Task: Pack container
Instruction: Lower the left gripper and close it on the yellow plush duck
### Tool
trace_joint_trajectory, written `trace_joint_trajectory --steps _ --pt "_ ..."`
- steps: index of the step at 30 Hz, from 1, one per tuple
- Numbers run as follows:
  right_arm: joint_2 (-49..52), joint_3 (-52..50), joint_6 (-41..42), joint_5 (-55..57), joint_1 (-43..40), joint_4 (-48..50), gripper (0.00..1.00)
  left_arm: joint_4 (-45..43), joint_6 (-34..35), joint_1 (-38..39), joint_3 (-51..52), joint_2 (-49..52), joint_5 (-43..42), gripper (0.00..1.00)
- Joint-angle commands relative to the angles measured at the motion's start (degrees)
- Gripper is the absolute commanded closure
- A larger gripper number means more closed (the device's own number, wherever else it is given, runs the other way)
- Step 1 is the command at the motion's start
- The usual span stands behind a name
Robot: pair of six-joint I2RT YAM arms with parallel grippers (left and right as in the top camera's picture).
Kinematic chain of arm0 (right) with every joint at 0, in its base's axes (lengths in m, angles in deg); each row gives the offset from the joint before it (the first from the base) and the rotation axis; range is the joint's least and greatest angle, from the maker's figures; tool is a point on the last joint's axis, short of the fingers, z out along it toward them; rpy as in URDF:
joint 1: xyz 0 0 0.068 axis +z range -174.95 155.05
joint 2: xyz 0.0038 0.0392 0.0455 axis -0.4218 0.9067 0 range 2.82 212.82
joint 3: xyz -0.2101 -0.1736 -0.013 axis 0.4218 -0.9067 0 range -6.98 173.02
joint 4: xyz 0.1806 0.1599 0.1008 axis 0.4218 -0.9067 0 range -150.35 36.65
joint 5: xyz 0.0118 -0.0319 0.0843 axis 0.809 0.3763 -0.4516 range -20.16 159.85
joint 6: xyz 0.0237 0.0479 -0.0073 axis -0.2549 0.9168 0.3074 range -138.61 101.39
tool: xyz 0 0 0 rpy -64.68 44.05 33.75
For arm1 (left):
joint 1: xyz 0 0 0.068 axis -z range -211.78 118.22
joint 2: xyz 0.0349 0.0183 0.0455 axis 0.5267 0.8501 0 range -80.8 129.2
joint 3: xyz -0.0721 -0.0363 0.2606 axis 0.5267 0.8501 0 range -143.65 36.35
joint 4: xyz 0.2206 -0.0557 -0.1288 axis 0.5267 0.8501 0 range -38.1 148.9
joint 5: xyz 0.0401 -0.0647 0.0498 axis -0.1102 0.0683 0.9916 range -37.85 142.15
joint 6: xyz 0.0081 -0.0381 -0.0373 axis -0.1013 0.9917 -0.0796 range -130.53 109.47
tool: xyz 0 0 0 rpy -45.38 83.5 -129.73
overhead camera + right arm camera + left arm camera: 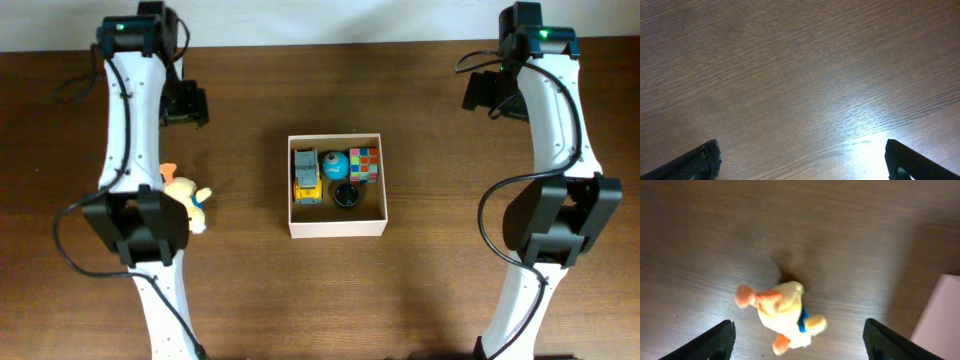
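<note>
On the left side of the tabletop point(245, 300) a soft yellow duck point(782, 312) lies by itself, just under the left arm. The left end effector point(801, 342) hangs over it with its two fingers wide apart. One finger is on each side of the duck and neither touches it. In the left wrist view the duck lies slanted. Its orange head end points up and left and its other end points down and right, so its long side runs at a slant between the fingers. I think the fingers need to go down and close on the fat middle of its body. To the right of the duck, in the middle of the tabletop, sits the container point(337, 228), a square box with white walls and a brown floor. In it are a yellow truck point(306, 176), a blue ball point(334, 164), a colourful cube point(364, 164) and a small black round thing point(346, 194). The strip along the front wall is bare. Further right, the right end effector point(805, 167) has its fingers wide apart too, over bare wood, holding nothing. The left arm is much nearer the duck, so this pick looks like its job.
</note>
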Motion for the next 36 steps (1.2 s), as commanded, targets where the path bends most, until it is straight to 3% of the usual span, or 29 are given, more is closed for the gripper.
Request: trace_joint_trajectory --steps 1,5,13,18,30,36 --pt "-1.07 -0.04 0.46 0.72 0.2 0.17 0.01 0.24 1.7 -1.11 0.46 -8.52 1.75 0.14" --pt "-1.07 -0.04 0.46 0.72 0.2 0.17 0.01 0.24 2.97 -1.97 6.01 -13.64 1.7 0.07" --pt "-1.07 -0.04 0.46 0.72 0.2 0.17 0.01 -0.66 8.5 -2.05 27.82 -20.83 3.23 0.07" --pt "-1.07 -0.04 0.46 0.72 0.2 0.17 0.01 -11.41 9.4 -2.05 39.26 -20.85 2.99 0.06" --pt "-1.07 -0.04 0.46 0.72 0.2 0.17 0.01 -32.11 28.83 -2.05 58.1 -20.85 3.21 0.06" --pt "-1.07 -0.04 0.46 0.72 0.2 0.17 0.01 -40.06 31.23 -2.05 65.61 -20.85 1.92 0.07"
